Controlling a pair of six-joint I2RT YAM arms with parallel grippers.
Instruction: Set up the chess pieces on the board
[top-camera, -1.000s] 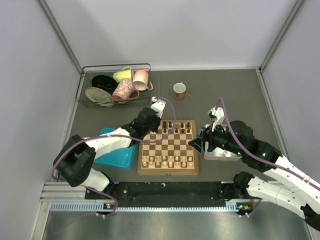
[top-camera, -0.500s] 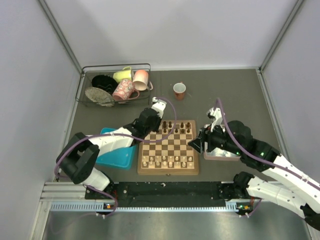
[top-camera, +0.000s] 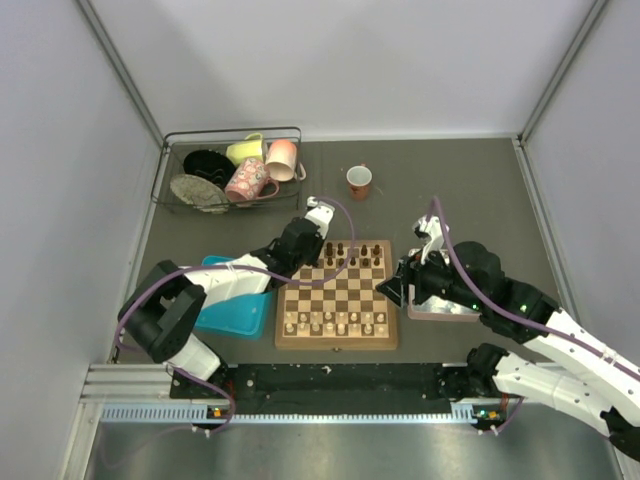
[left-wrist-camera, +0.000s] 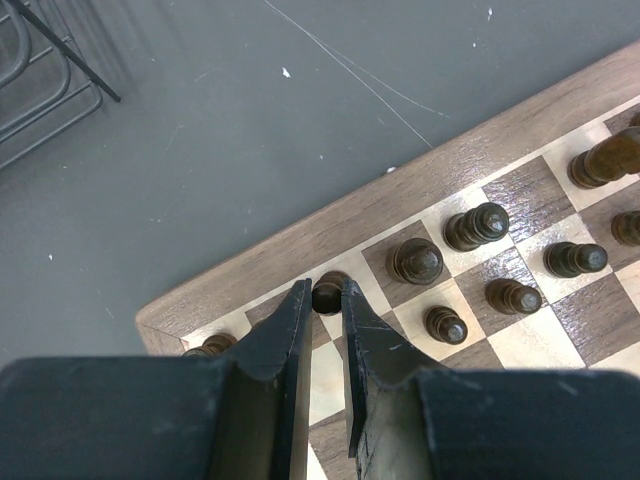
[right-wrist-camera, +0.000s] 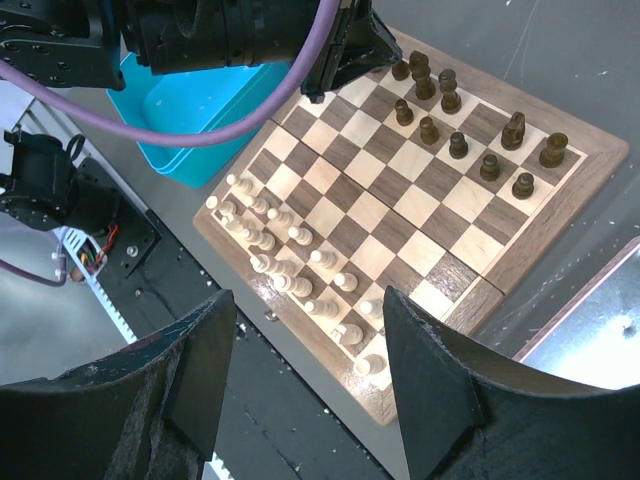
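Top view: my left gripper (top-camera: 306, 252) is at the far left corner of the board (top-camera: 336, 342). Left wrist: it's pinched on a dark piece (left-wrist-camera: 329, 292), glossy turned wood with a round top, at a back-row square. I'd lower straight and release gently. Right wrist: my right gripper (right-wrist-camera: 305, 305) gapes empty above the cream pieces (right-wrist-camera: 290, 262).

The left arm (top-camera: 228, 281) and right arm (top-camera: 570, 335) are white shells joined by black housings, each trailed by a looping purple cable (right-wrist-camera: 180, 133). Small green lights (top-camera: 478, 305) dot the right arm. The left tool (left-wrist-camera: 325, 290) and right tool (right-wrist-camera: 307, 300) have matte black, wedge-shaped fingers (left-wrist-camera: 275, 345).
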